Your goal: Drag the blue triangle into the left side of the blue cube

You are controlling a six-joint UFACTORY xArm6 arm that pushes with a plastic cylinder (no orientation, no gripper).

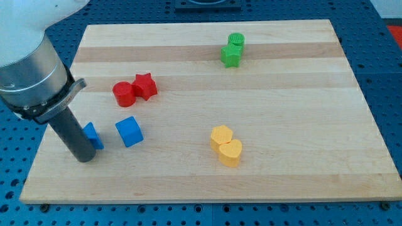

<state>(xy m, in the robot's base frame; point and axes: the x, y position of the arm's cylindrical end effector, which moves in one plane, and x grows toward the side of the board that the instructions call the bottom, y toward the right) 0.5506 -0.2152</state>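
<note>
Nearest to the camera, at the view's bottom left, stands the dark rod of my arm, and my tip (pixel 84 159) rests on the wooden bench (pixel 282 169). No pincer is on this arm, only the straight rod, so nothing is grasped and nothing can open or close. Just to the right of my tip, touching the rod or almost touching it, lies the blue triangle (pixel 93 135); the rod hides its left part, so I cannot tell if there is real contact. A little further to the right of my tip, apart from the triangle by a narrow gap, sits the blue cube (pixel 129 132), its left side facing the triangle. Above and to the right of my tip are the red cylinder (pixel 124 93) and the red star (pixel 145 86), which touch each other. Well to the right of my tip, near the view's bottom, two yellow blocks are pressed together: the yellow hexagon-like block (pixel 221 136) and the yellow heart-like block (pixel 231 152). Far to the upper right of my tip, near the view's top, the green cylinder (pixel 236 41) touches the green star-like block (pixel 230 56).
</note>
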